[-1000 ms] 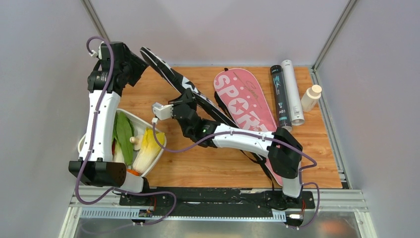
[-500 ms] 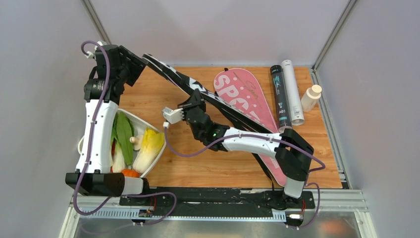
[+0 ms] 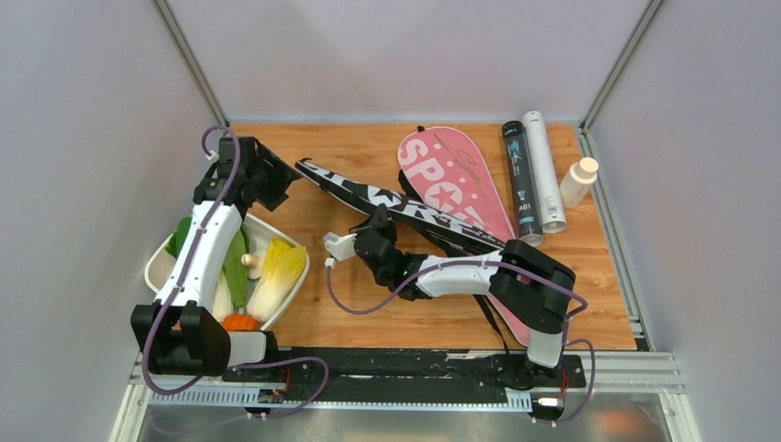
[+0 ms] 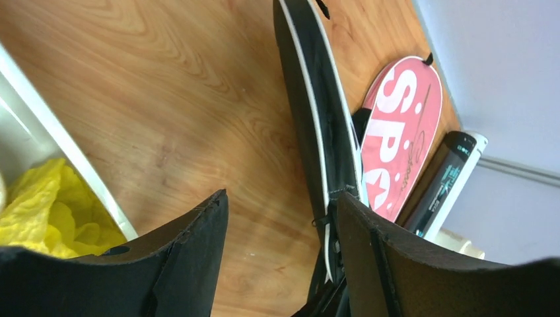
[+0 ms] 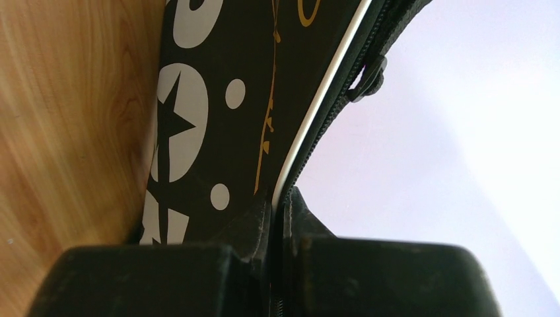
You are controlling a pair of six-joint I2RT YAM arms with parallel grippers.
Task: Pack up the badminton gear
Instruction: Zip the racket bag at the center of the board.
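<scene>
right gripper [image 3: 379, 221] is clamped tight on the zip edge of the black "sport" racket bag [image 3: 405, 207], which slants across the wooden table [image 3: 368, 313] and overlaps the pink racket bag [image 3: 451, 175]. left gripper [image 3: 276, 180] gapes wide and empty, just beside its far end.

Two arms, same build.

- Left arm [image 3: 198, 258]: white shells along the long links, black housings at the joints.
- Right arm [image 3: 451, 273]: likewise white over black, with a bulky black elbow block [image 3: 532, 287].
- Purple cable [image 3: 152, 364] ran loose along each arm in slack loops.
- Small white box [image 3: 338, 247] sat at the right wrist.
- Left fingers [image 4: 191, 257] were matte black, broad, edges scuffed pale.
- Right fingers [image 5: 165, 277] were black and dusty.
- Both bases stood on a black plate [image 3: 405, 361].
</scene>
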